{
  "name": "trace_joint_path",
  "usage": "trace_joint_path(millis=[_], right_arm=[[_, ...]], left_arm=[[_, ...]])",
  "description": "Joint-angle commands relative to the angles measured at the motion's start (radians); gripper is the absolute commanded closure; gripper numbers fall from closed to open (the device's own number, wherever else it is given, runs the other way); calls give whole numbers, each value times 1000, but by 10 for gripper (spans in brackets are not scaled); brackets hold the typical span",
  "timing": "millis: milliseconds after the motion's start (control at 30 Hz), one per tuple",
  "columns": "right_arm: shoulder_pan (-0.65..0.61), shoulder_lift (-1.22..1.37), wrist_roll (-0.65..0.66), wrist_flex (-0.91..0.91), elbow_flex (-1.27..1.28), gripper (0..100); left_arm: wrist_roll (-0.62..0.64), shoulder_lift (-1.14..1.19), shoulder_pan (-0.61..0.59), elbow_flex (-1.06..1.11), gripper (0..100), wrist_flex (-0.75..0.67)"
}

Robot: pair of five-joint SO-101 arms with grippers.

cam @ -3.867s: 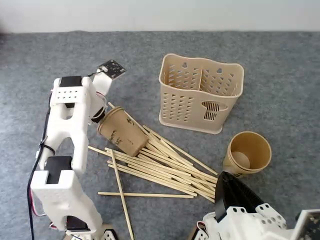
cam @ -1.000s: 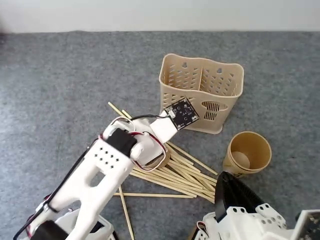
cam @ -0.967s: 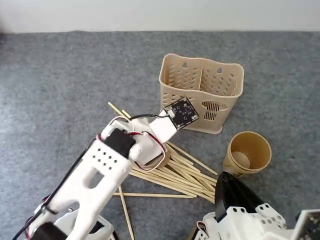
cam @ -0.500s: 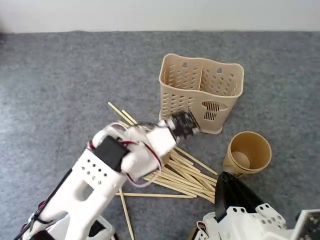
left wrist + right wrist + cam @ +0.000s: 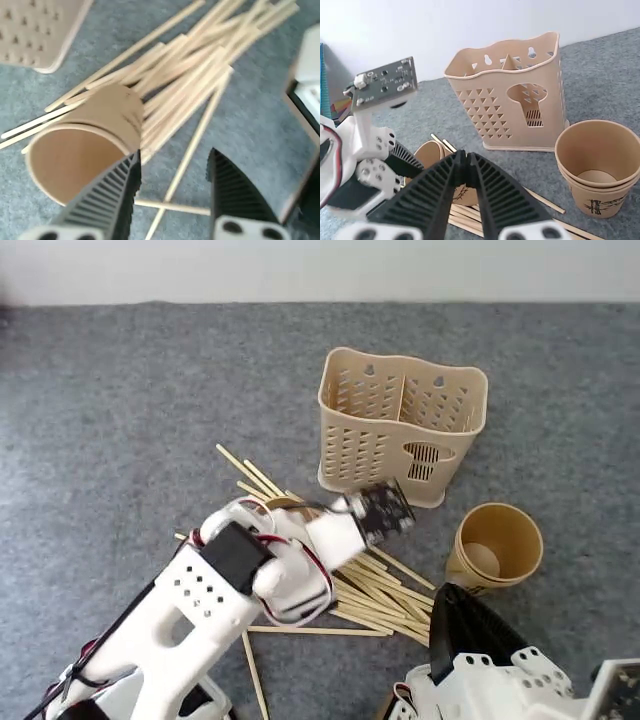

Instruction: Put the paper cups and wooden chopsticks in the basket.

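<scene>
With left jaws open beside the cup (image 5: 85,145), right jaws closed, straddle its rim, close gently, lift off the chopsticks (image 5: 200,75) beneath the cup.

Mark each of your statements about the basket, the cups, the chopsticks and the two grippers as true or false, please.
1. The basket stands upright with no cups inside. True.
2. The left gripper is shut on a chopstick. False: it is open above the chopsticks.
3. The stacked cups stand upright beside the basket. True.
4. The right gripper is open. False: it is shut and holds nothing.
5. A single cup lies on its side on the chopsticks. True.
</scene>
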Motion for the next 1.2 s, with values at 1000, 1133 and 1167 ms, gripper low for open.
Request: trace_joint_path(millis=[1000,1133,1167], right_arm=[[-7,5,-6,38,3,990],[-7,5,-6,36,-29,990],[-7,5,-6,36,-48,990]], left_arm=[[117,-35,11,-56,988,-107],[180,-35,66,-153,988,-104],[184,-35,77,-174,988,-109]])
